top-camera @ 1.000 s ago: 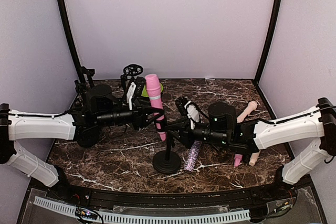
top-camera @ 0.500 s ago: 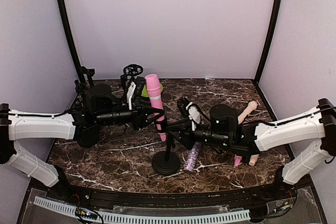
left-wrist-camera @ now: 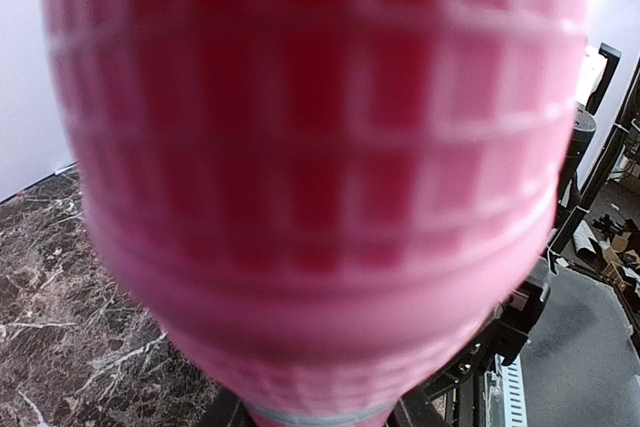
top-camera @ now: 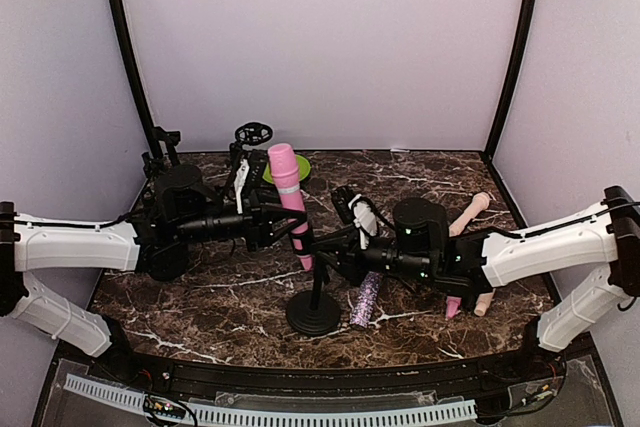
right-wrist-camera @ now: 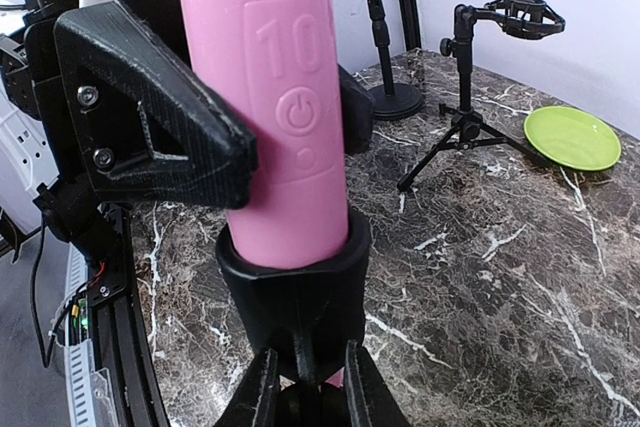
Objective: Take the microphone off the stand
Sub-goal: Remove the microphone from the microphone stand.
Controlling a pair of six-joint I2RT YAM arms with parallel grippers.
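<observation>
Low at the centre of the top view, the stand (top-camera: 313, 313) rises from its round base. The right arm reaches in level from the right, right gripper (right-wrist-camera: 306, 387) pinched tight on the neck under the clip (right-wrist-camera: 295, 292). The left arm stretches in from the left, left gripper (top-camera: 291, 224) clamped around the tilted mic (top-camera: 285, 179), seated in the clip.
</observation>
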